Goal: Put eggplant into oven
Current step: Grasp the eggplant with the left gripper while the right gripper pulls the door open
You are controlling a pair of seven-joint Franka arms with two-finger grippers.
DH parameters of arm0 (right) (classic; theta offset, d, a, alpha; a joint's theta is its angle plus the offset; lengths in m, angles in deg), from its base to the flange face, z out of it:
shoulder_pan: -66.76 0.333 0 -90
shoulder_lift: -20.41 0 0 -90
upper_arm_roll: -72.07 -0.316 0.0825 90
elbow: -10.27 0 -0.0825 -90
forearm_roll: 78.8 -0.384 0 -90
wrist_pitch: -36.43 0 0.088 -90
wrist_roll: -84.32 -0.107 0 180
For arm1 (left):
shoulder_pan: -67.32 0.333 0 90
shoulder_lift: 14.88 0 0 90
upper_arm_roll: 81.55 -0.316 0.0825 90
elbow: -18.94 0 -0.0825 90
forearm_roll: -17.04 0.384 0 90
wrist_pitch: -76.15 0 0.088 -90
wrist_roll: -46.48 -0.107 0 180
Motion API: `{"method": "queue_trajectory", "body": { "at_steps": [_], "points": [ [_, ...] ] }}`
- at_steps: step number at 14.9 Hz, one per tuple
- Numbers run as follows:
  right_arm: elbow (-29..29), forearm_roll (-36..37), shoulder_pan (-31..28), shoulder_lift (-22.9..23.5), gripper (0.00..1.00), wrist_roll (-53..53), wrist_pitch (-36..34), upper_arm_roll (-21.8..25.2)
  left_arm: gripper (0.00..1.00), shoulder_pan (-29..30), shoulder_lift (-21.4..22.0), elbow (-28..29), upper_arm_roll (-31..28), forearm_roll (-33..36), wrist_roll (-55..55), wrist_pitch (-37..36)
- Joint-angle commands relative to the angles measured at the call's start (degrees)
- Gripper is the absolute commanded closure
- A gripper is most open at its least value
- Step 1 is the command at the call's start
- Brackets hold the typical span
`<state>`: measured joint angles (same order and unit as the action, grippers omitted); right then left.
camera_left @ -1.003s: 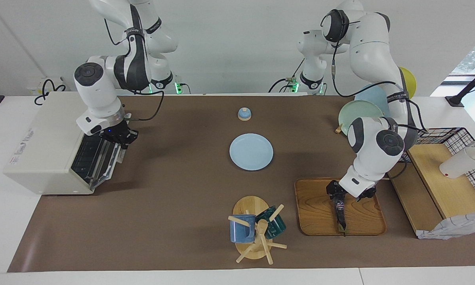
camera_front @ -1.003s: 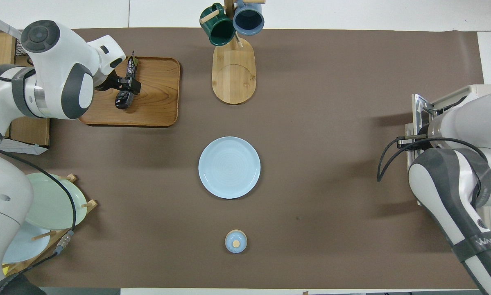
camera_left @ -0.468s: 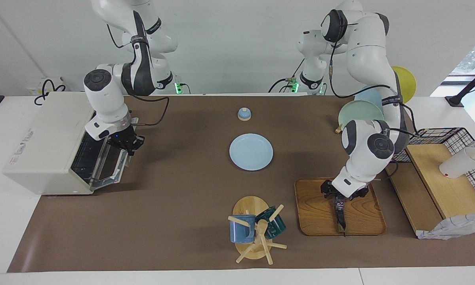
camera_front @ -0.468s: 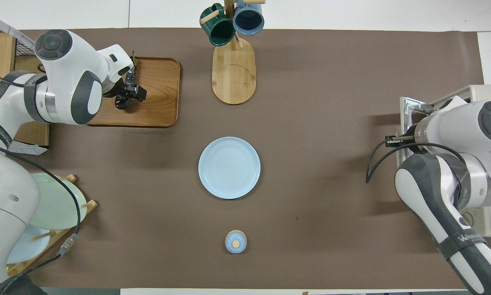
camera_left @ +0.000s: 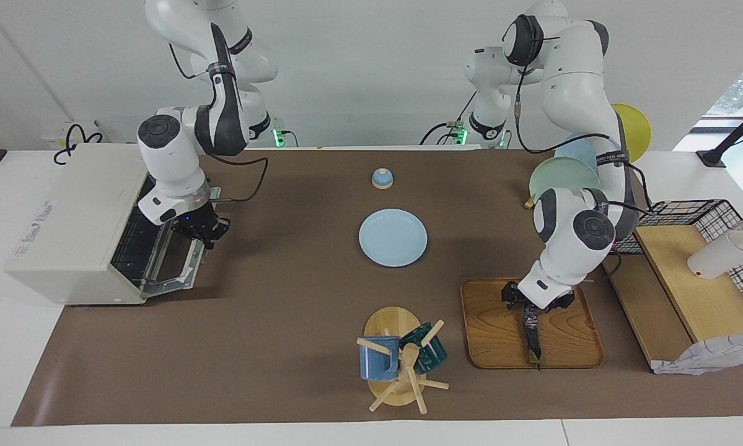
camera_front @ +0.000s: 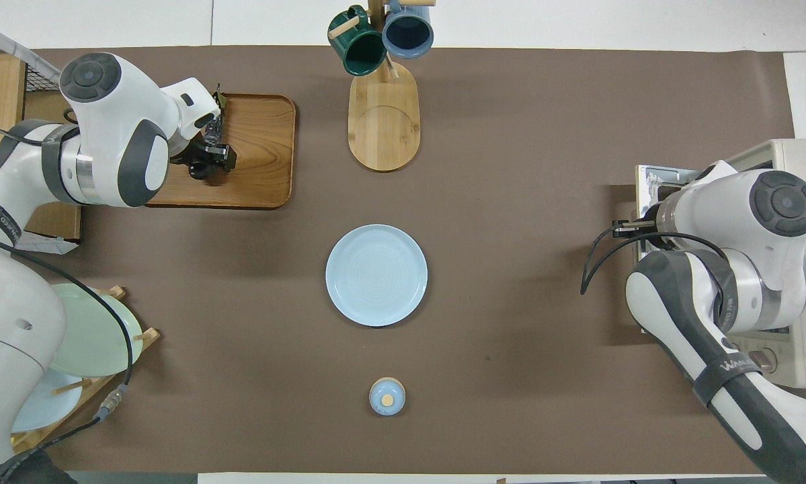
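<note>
The dark eggplant [camera_left: 531, 337] lies on a wooden tray [camera_left: 495, 334] toward the left arm's end of the table. It also shows in the overhead view [camera_front: 199, 169]. My left gripper [camera_left: 528, 308] is down at the eggplant's thick end, the end nearer to the robots. The cream-white oven [camera_left: 67, 217] stands at the right arm's end. Its glass door [camera_left: 173, 260] hangs almost fully down and the wire rack shows inside. My right gripper [camera_left: 202, 234] is at the door's handle edge. In the overhead view the right arm covers that gripper.
A light blue plate [camera_left: 393, 237] lies mid-table, and a small lidded jar [camera_left: 382, 178] sits nearer to the robots. A mug tree [camera_left: 399, 365] with two mugs stands beside the tray. A plate rack [camera_left: 563, 173] and a wire-and-wood shelf [camera_left: 693, 279] stand at the left arm's end.
The right gripper swung out and down with the oven door, which dropped from half open to nearly flat. The left gripper turned and shifted slightly at the eggplant, which stayed on the tray.
</note>
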<state>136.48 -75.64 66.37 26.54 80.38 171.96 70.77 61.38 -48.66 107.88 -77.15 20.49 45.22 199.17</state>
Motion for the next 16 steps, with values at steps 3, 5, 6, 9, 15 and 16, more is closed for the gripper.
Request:
{"method": "queue_trajectory", "body": {
  "at_steps": [3,5,6,9,15,16],
  "points": [
    [-1.6,1.9,-2.6,3.5,1.0,0.1,5.4,1.8,0.75,0.1,1.4,0.1,-0.3,1.3,-0.5,-1.7],
    [-1.6,1.8,-1.2,4.9,1.0,-1.3,8.1,1.8,1.0,0.0,1.4,-0.2,-0.3,1.2,-0.5,-1.8],
    [-1.6,1.8,-0.6,5.2,1.0,-2.5,8.4,1.8,1.0,-0.1,1.5,-0.5,-0.2,1.1,-0.5,-2.1],
    [-1.7,1.8,-0.2,5.2,1.0,-3.3,8.4,1.8,1.0,-0.3,4.8,-1.6,-0.2,-1.2,-0.4,-5.9],
    [-3.2,-0.4,-0.1,5.8,1.0,-5.0,8.5,-0.7,1.0,-2.5,15.2,-0.7,-0.1,-6.5,3.2,-18.8],
    [-4.4,-2.6,-0.1,6.3,1.0,-5.3,8.5,-1.6,1.0,-3.7,16.4,-0.6,-0.1,-6.7,5.0,-20.7]
  ]
}}
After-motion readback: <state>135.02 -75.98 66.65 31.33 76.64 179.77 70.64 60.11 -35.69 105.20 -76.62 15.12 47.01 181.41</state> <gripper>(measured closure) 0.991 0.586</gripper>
